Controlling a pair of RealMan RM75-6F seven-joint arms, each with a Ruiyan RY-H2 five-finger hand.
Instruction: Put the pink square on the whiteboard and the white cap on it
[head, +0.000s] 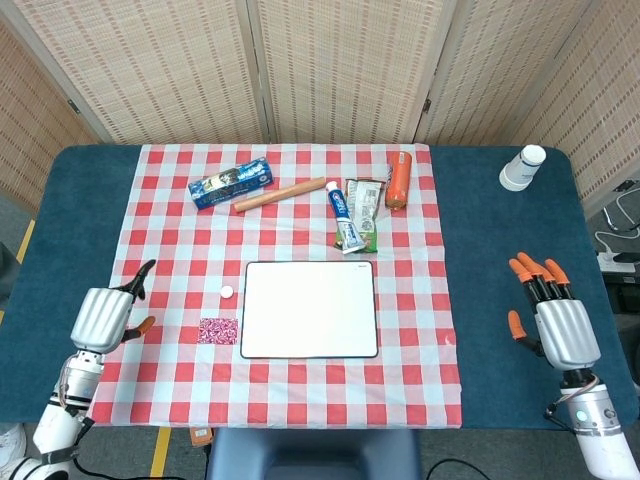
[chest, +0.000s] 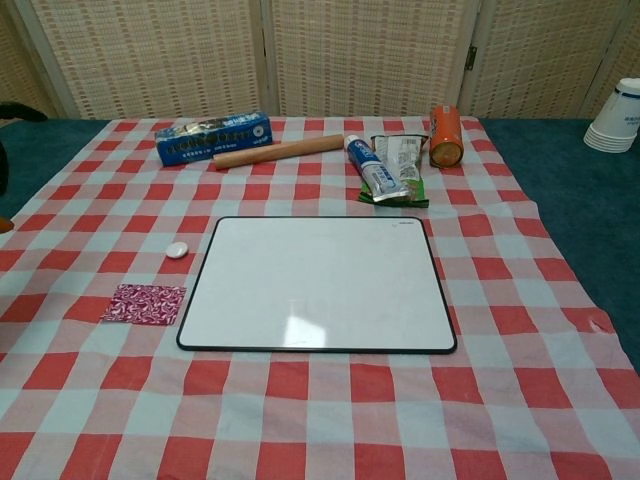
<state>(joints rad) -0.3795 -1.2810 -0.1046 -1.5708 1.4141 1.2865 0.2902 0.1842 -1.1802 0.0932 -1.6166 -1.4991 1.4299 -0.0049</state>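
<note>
The whiteboard (head: 309, 308) is lying flat near the middle of the red-and-white checked cloth, a white rectangle with a thin dark rim and rounded corners, its face bare and catching a little glare. The pink square (head: 218, 331) is sitting flat on the cloth just beside the board's left edge, close to its near corner, showing a speckled pink-and-white pattern. The white cap (head: 227, 292), small and round, is resting on the cloth a little beyond the square, near the board's left edge but apart from it.
</note>
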